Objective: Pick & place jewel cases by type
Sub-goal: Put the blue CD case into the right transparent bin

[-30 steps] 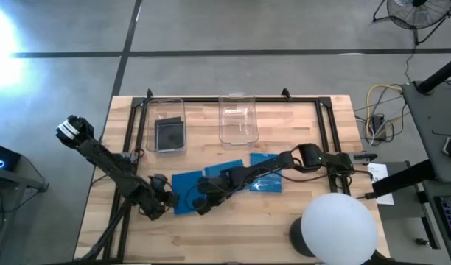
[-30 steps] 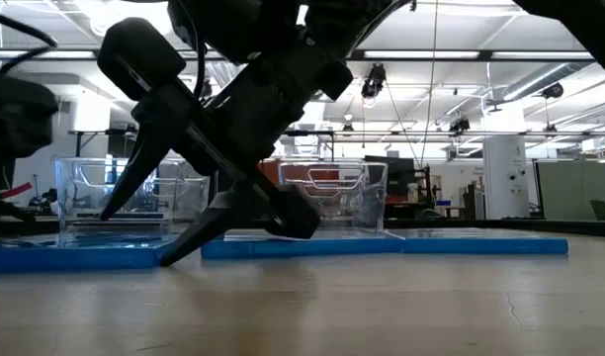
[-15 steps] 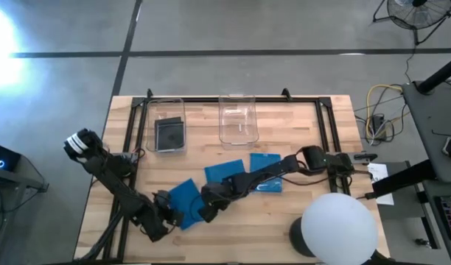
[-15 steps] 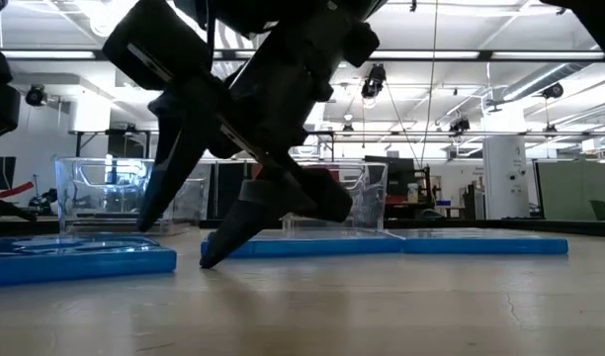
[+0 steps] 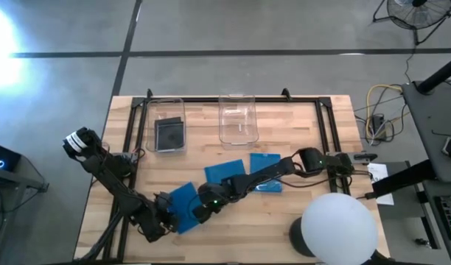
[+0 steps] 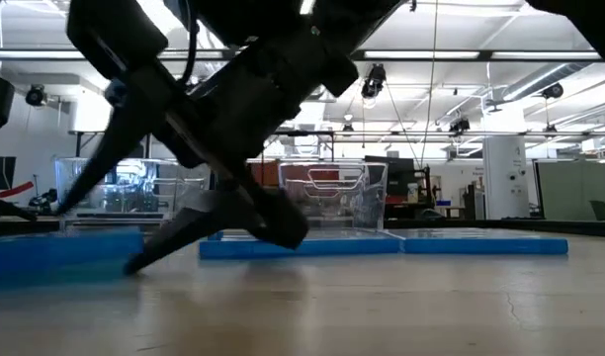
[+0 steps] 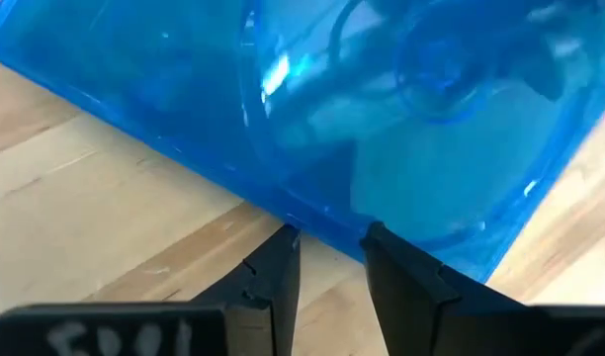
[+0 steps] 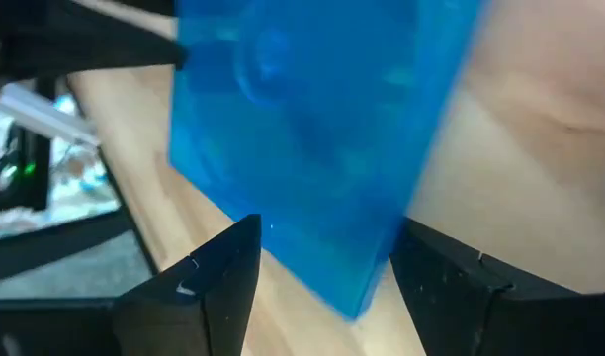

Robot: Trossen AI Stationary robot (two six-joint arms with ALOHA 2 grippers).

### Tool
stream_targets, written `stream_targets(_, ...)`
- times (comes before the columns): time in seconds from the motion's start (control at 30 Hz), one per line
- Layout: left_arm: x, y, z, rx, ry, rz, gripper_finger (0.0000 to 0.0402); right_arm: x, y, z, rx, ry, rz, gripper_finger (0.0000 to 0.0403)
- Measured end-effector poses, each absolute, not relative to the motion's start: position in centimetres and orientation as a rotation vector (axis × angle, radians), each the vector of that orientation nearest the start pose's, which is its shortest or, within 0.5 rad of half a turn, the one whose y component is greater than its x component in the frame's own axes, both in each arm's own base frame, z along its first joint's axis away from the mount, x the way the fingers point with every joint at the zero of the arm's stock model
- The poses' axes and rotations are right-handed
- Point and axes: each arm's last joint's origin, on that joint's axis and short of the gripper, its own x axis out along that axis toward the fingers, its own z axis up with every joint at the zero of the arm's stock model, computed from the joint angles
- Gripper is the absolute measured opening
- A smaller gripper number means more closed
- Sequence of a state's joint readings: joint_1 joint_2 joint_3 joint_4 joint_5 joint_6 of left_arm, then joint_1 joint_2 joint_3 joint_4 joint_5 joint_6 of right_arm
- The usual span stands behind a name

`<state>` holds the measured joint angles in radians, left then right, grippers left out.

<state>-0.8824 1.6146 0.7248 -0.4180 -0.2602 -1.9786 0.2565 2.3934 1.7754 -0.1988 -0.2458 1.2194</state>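
1. Blue plastic is nearest the table's front edge: one blue jewel case (image 5: 183,206) lies tilted on the wooden table (image 5: 299,154), with both grippers at it.
2. At its front left corner the left gripper (image 5: 161,218) sits low, its fingers (image 7: 273,277) a narrow gap apart, tips just at the case's edge (image 7: 312,129) and not clamped on it.
3. From the right, the right gripper (image 5: 203,210) reaches the same case, fingers (image 8: 214,277) spread wide with the case's edge (image 8: 312,148) between them.
4. Farther back, a second blue case (image 5: 225,172) and a printed blue case (image 5: 266,173) lie flat, side by side.
5. Near the far edge stand two clear bins: the left bin (image 5: 166,107) holds a dark case (image 5: 169,134); the right bin (image 5: 237,118) stands beside it.
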Motion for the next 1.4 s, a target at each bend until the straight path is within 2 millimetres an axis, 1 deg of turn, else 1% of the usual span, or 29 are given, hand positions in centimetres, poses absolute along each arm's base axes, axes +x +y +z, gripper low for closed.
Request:
stream_targets(0.1, 16.8, -19.3, 12.0, -0.972, 1.086, 0.631, 0.0094, 49.8, 14.0, 12.9, 1.092, 0.962, -0.003, 0.0215)
stream_targets(0.23, 16.6, -18.9, 11.6, -0.897, 1.083, 0.599, 0.0094, 49.9, 14.2, 15.5, 1.079, 0.885, 0.074, 0.0215)
stream_targets(0.3, 16.5, -18.8, 11.4, -0.887, 1.083, 0.590, 0.0094, 50.0, 14.1, 16.4, 1.107, 0.859, 0.071, 0.0214)
stream_targets(0.37, 16.4, -18.7, 11.2, -0.893, 1.077, 0.584, 0.0094, 50.1, 14.0, 16.4, 1.140, 0.860, 0.043, 0.0214)
stream_targets(0.4, 16.4, -18.6, 11.1, -0.897, 1.071, 0.580, 0.0094, 50.1, 13.9, 16.1, 1.161, 0.873, 0.020, 0.0213)
stream_targets(0.5, 16.4, -18.6, 11.0, -0.903, 1.047, 0.575, 0.0094, 50.0, 13.9, 15.8, 1.213, 0.882, -0.021, 0.0200)
stream_targets(0.63, 16.5, -18.5, 11.0, -0.899, 1.012, 0.579, 0.0094, 50.1, 13.9, 15.8, 1.292, 0.883, -0.056, 0.0162)
stream_targets(0.7, 16.5, -18.5, 11.0, -0.898, 1.003, 0.579, 0.0094, 49.9, 13.8, 15.2, 1.313, 0.893, -0.097, 0.0136)
stream_targets(0.8, 16.6, -18.5, 11.2, -0.896, 0.995, 0.568, 0.0094, 49.9, 13.8, 15.1, 1.336, 0.895, -0.116, 0.0092)
stream_targets(0.87, 16.6, -18.5, 11.7, -0.890, 0.992, 0.540, 0.0094, 49.9, 13.7, 15.2, 1.339, 0.892, -0.115, 0.0062)
stream_targets(1.0, 16.2, -18.0, 13.9, -0.897, 0.946, 0.479, 0.0094, 49.7, 13.6, 15.6, 1.349, 0.886, -0.167, 0.0018)
stream_targets(1.07, 15.6, -17.1, 15.1, -0.868, 0.899, 0.478, 0.0094, 49.3, 13.4, 16.3, 1.336, 0.882, -0.206, 0.0015)
stream_targets(1.1, 15.5, -17.0, 16.0, -0.891, 0.868, 0.455, 0.0094, 49.1, 13.3, 16.8, 1.325, 0.875, -0.235, 0.0015)
stream_targets(1.17, 14.8, -16.4, 17.6, -0.907, 0.834, 0.437, 0.0094, 48.4, 12.9, 17.9, 1.291, 0.868, -0.294, 0.0015)
stream_targets(1.2, 14.3, -15.8, 18.1, -0.890, 0.820, 0.446, 0.0094, 47.9, 12.7, 18.8, 1.267, 0.862, -0.323, 0.0015)
stream_targets(1.27, 13.6, -15.1, 19.3, -0.898, 0.762, 0.431, 0.0094, 46.8, 12.1, 20.9, 1.214, 0.833, -0.394, 0.0015)
stream_targets(1.4, 12.7, -13.9, 21.9, -0.933, 0.579, 0.376, 0.0094, 44.1, 9.7, 26.6, 1.117, 0.731, -0.497, 0.0014)
